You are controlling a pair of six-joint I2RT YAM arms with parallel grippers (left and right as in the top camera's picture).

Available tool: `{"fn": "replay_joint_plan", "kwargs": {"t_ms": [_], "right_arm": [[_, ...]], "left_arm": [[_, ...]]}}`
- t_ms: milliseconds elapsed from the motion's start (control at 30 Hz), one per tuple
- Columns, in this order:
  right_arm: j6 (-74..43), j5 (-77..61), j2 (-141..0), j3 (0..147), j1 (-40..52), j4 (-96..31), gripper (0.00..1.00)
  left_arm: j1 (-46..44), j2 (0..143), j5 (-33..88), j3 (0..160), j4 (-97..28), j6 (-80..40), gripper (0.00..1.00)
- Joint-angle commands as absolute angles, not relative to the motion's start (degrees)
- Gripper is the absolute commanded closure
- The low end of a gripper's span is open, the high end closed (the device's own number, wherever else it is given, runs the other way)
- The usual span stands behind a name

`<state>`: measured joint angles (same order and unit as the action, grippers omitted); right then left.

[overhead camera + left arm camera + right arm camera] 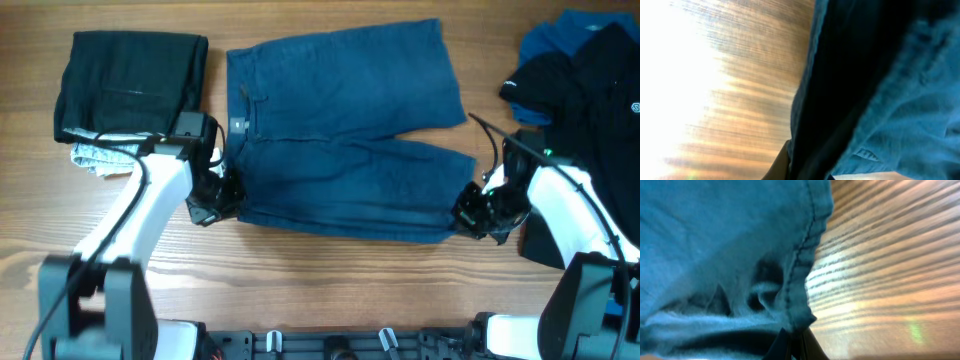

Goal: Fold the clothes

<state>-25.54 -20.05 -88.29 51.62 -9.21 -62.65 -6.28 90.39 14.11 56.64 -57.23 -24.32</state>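
Overhead, the navy shorts (345, 130) lie on the wooden table (300, 285) with their near edge lifted off it, stretched between the two sets of jaws. Their long axis runs from one gripper to the other. The waistband (238, 120) is at the left gripper's end, and both legs point toward the right gripper's end.

The left gripper (222, 195) sits at the near corner of the waistband, and its jaws are closed on the cloth there. The right gripper (468, 212) sits at the near corner of the nearer leg's hem, and its jaws are closed on that corner too.

The farther leg lies beyond both jaws, its outer edge straight and its hem end slightly slanted. A wedge of bare table separates the two legs' ends.

In the left wrist view the shorts (890, 100) fill the side next to the jaws as dark folds, with bare table (730, 80) on the other side. In the right wrist view the stitched hem (810, 240) runs down into the dark fingertips (801, 346), where the fabric puckers. Bare wood (890, 265) lies outside the hem.

Behind the left jaws, close beside the waistband, sits a folded black garment (130, 85) on top of a light patterned cloth (100, 157). Outside the right jaws there is a black heap (590, 100) with a bright blue garment (560, 35). Bare wood runs along the near edge between both arms.
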Motion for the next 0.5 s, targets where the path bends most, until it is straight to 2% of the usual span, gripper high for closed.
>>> {"fn": "replay_joint_plan", "kwargs": {"t_ms": [0,200,467], "right_arm": [[-22.4,-15.0,-87.5,58.1,-9.4,-67.1,0.96],[-20.8,-11.4,-80.8,66.7,-9.4,-74.8,0.96],[-16.0,-11.6,-81.0,78.9,-9.4,-76.5,0.96]], "left_arm": [[-6.3,83.0,13.7,57.8,-62.5,-25.9,0.96],[-9.2,73.8,9.3,57.8,-71.5,-30.3,0.96],[-9.8,70.5,6.4,59.7,-70.9,-33.8,0.96]]}}
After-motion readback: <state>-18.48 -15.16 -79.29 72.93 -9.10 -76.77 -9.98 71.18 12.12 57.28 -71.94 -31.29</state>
